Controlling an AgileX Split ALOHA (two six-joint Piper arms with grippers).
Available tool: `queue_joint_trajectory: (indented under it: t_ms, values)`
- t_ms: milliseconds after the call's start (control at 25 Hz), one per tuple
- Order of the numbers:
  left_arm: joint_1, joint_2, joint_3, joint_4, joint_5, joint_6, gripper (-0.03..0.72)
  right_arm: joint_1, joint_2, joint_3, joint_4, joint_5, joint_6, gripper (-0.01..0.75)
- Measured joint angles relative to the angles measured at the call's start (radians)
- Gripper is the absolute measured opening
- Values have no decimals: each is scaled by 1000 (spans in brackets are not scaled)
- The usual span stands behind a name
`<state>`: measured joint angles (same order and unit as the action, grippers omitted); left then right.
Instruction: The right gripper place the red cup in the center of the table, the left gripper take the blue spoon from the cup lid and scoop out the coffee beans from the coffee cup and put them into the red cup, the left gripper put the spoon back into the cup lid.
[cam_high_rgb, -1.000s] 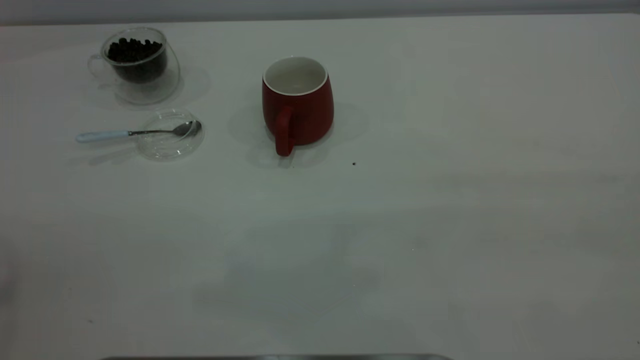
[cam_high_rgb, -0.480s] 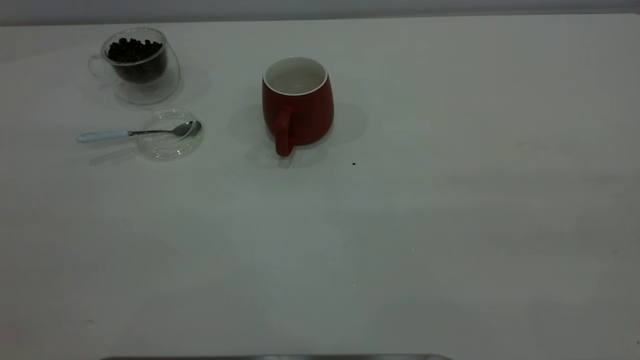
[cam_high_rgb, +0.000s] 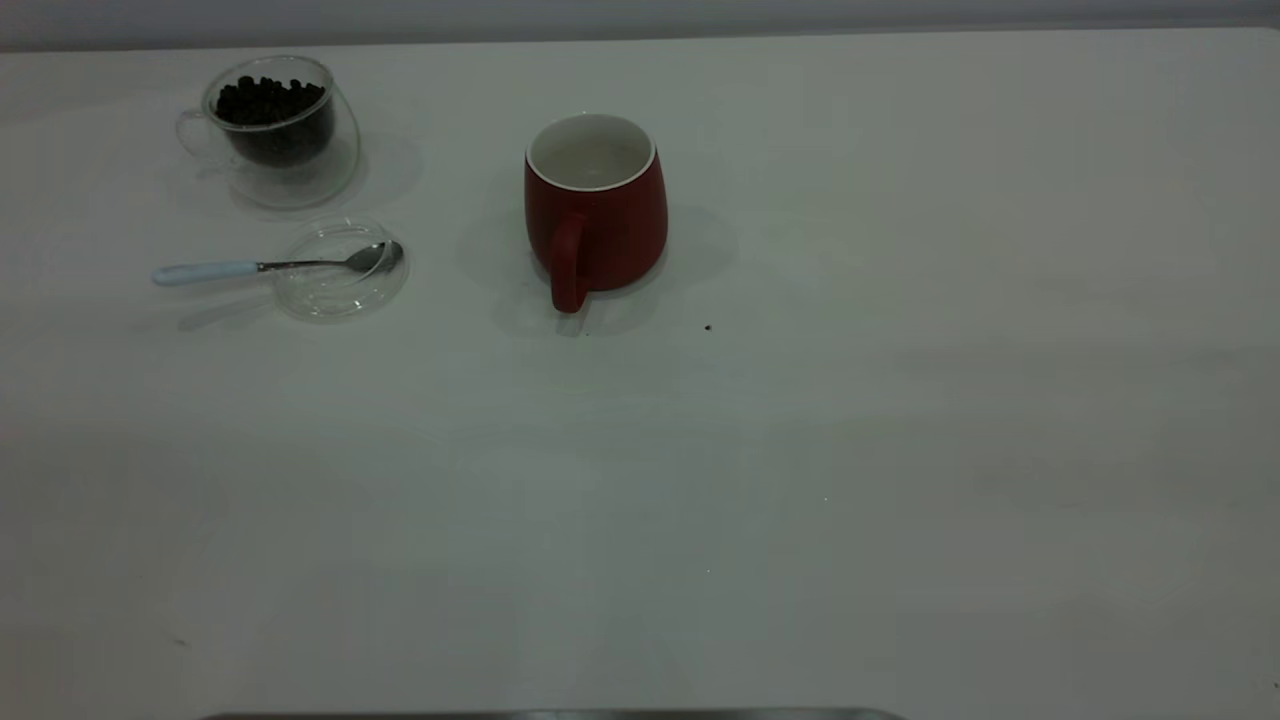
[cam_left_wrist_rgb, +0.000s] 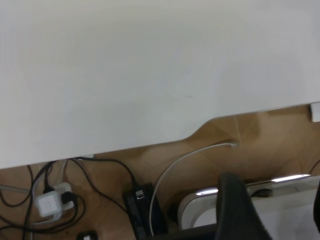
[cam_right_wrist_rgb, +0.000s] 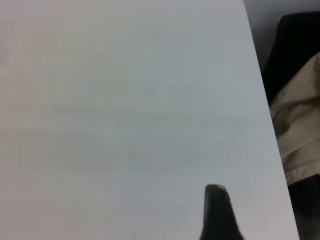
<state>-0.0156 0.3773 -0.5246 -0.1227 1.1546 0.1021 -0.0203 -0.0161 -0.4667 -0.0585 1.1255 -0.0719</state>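
The exterior view shows no arm at all, only the white surface (cam_high_rgb: 800, 450) with the red cup (cam_high_rgb: 597, 210) upright near the far middle, handle toward the camera. At far left stands the glass cup (cam_high_rgb: 272, 128) holding the coffee beans (cam_high_rgb: 268, 103). Just nearer lies the clear lid (cam_high_rgb: 340, 270), with the spoon (cam_high_rgb: 270, 266) resting bowl-in, its pale handle pointing left. A dark speck (cam_high_rgb: 708, 327) sits right of the red cup. The left wrist view adds the surface edge, a wooden floor (cam_left_wrist_rgb: 260, 135), cables and a white plug (cam_left_wrist_rgb: 49, 205); one black finger (cam_left_wrist_rgb: 240, 210) of the left tool shows. The right wrist view shows one finger (cam_right_wrist_rgb: 217, 212) of the right tool over bare surface. The left tool is part open, the right tool open.
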Motion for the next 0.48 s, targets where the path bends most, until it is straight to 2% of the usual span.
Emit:
queue_joint_trajectory:
  t_ms: [480]
  values:
    - [-4, -66, 41, 9, -29, -42, 433, 0, 0, 0, 0, 0, 0, 518]
